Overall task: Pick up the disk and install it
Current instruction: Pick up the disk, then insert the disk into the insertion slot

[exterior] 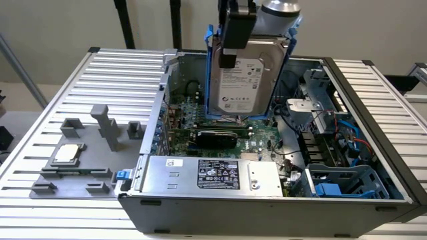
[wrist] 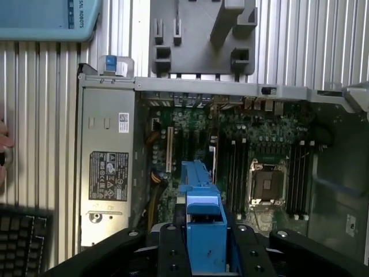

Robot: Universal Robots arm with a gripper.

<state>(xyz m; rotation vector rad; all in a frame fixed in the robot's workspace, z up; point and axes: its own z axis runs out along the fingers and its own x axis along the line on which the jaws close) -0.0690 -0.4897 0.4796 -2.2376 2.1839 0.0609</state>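
One open computer case (exterior: 273, 196) holds a green motherboard (exterior: 257, 137), cables and a blue bay bracket (exterior: 341, 190); a grey tray (exterior: 80, 175) beside it carries a small square chip (exterior: 67, 153). The disk (exterior: 241, 80), silver-grey with a white label (its frame is bright blue), hangs upright above the case, directly below the gripper (wrist: 204, 245), whose fingers are closed on the blue frame (wrist: 206, 222).
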